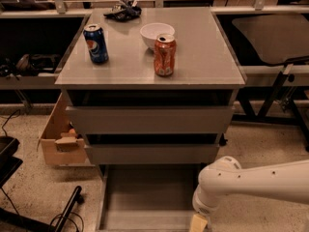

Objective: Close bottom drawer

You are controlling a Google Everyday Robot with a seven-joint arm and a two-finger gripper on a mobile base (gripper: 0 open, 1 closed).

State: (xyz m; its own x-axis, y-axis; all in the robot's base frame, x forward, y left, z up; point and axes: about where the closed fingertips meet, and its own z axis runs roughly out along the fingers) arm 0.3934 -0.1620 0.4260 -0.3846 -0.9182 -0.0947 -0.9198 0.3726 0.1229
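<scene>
The bottom drawer (145,197) is pulled far out of the grey cabinet, a shallow empty tray reaching the lower edge of the view; its front is cut off below. Above it sit the mid-width drawer front (152,153) and the widest drawer front (149,120), both slightly out. My white arm (251,182) comes in from the right. The gripper (199,224) hangs at the drawer's right front corner, with only a tan fingertip showing at the bottom edge.
On the cabinet top (203,57) stand a blue Pepsi can (96,43), an orange soda can (164,55), a white bowl (155,33) and a dark object (123,11). A cardboard box (58,139) sits on the floor left of the cabinet. Black stands and cables lie lower left.
</scene>
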